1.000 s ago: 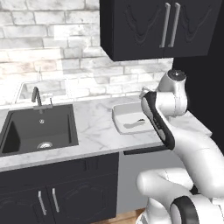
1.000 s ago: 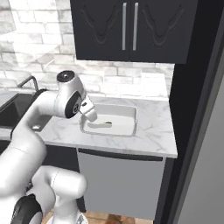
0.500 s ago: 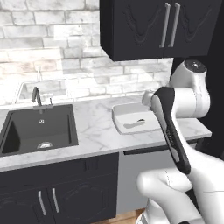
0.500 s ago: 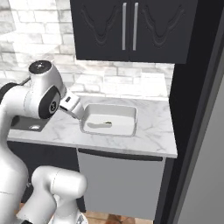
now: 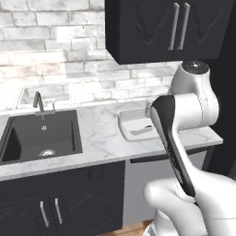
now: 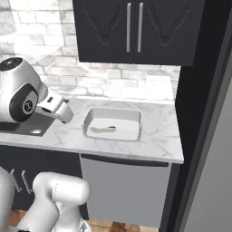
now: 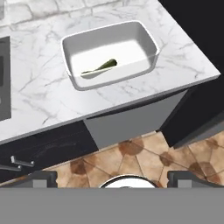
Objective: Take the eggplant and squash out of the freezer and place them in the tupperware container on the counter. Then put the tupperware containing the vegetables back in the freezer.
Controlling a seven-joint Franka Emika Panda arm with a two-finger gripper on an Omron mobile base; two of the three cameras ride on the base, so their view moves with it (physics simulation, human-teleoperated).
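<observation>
Gripper (image 7: pixel 111 181) jaws spread wide, empty; tupperware container (image 7: pixel 151 48) lies ahead on counter (image 7: pixel 39 94), long axis across the jaws' view

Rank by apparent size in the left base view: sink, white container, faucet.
1. Sink, the largest.
2. White container, clearly smaller, though the arm hides its right part.
3. Faucet, the smallest.
All three sit at similar depth on the counter, so the order is reliable.
</observation>
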